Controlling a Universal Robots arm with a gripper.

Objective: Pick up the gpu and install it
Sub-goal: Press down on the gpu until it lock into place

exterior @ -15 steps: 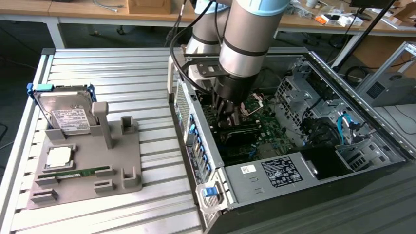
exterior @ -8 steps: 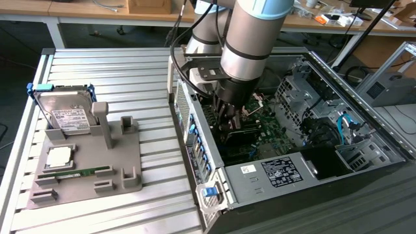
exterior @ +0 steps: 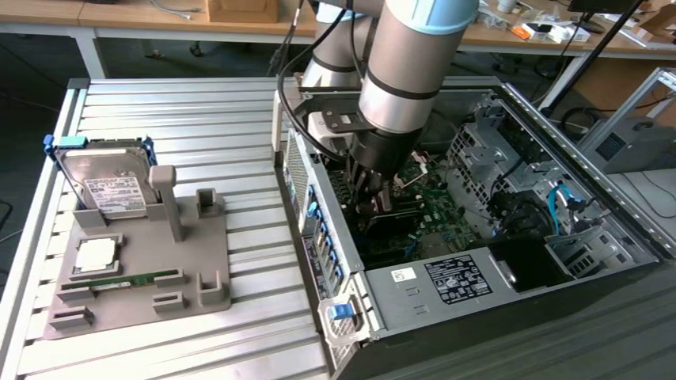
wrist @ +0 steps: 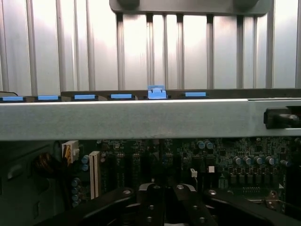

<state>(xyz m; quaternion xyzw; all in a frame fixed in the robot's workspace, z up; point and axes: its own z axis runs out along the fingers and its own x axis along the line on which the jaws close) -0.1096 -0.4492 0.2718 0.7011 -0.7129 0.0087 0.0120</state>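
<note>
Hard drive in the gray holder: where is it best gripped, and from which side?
Grip the hard drive by its upper half, across the two flat faces, coming from above. It stands on edge with its lower end seated in the gray holder, so probably only the top is free.

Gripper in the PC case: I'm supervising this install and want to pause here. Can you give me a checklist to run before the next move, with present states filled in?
1. Gripper is inside the open computer case, low over the motherboard: ok.
2. Jaws shut: ok.
3. gpu is in the grip: cannot tell.
4. Card is lined up with a slot: cannot tell.
5. Hard drive stands in the grey holder, well apart from the arm: ok.
6. RAM stick lies flat in the holder: ok.
</note>
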